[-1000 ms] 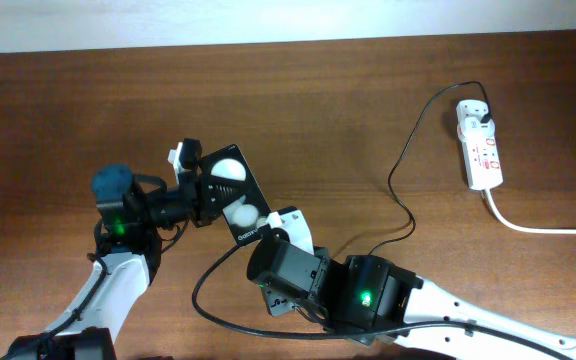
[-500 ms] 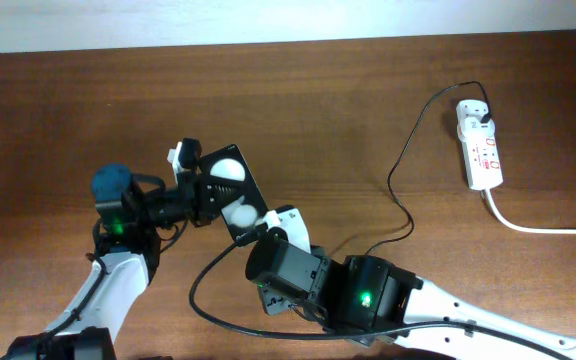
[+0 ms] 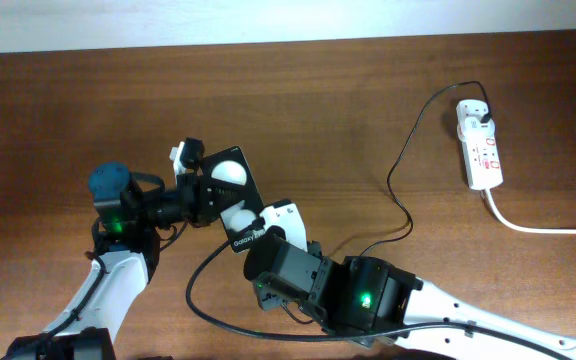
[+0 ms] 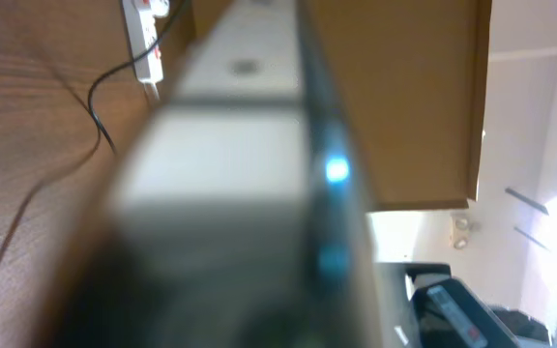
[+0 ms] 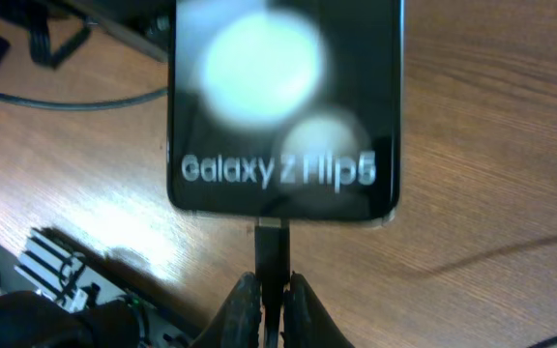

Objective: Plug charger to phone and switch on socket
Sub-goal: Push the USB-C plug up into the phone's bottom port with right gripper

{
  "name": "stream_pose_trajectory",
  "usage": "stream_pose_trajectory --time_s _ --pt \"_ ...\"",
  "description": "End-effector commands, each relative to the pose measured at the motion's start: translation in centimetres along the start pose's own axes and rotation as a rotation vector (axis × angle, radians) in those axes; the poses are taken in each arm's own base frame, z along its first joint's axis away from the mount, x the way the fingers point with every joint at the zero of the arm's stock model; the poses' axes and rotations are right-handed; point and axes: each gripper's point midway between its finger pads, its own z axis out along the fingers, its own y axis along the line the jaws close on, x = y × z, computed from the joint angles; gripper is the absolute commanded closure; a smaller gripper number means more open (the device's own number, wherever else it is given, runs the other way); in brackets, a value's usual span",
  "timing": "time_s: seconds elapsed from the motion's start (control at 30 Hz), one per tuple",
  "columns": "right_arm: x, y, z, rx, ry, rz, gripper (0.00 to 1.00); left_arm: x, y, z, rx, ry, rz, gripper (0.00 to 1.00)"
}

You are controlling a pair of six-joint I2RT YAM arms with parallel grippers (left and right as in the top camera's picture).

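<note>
First, right gripper (image 5: pixel 271 282): fingers slightly open around the charger (image 5: pixel 271 249), just behind its tip.
Charger tip: upright between the fingers, touching the middle of the phone's lower edge; depth of seating cannot be told.
Phone (image 5: pixel 283 116): black and glossy, two round white spots on its face, white text "Galaxy Z Flip5" below them; held between the two grippers at table centre-left, its lower edge toward the right gripper.
Left gripper (image 3: pixel 195 180): clamped across the phone's middle from its left side; left wrist view filled by a blurred phone edge.
Charger cable: thin and black, looping on the table beneath the right arm, then running up and right to a white adapter (image 3: pixel 475 113).
Adapter: plugged into the far end of the socket.
Socket (image 3: pixel 482 155): white strip with red marks, lying flat at the table's upper right, well apart from the phone; switch position too small to tell.
Cord (image 3: pixel 543 228): thick and white, leaving the socket's near end toward the right edge.
Table (image 3: pixel 348 90): brown wood grain.
</note>
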Motion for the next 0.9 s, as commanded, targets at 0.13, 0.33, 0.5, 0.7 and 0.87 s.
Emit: stream_pose_trajectory --time_s 0.13,0.33,0.5,0.7,0.87 --pt "-1.2 -0.5 -0.6 0.023 -0.054 0.005 0.78 1.1 -0.6 0.2 0.021 0.072 0.036 1.0" --pt "0.3 -1.3 -0.6 0.051 0.012 -0.01 0.66 0.0 -1.1 0.2 0.011 0.012 0.141 1.0" --pt "0.6 -1.1 -0.5 0.039 0.027 -0.01 0.64 -0.8 -1.0 0.2 0.0 -0.035 0.151 1.0" --pt "0.8 -1.0 1.4 0.063 0.044 -0.017 0.71 -1.1 -1.0 0.2 -0.003 -0.047 0.15 1.0" --pt "-0.3 -1.1 1.6 0.079 -0.009 -0.042 0.88 -0.3 -1.1 0.2 0.009 -0.001 0.151 1.0"
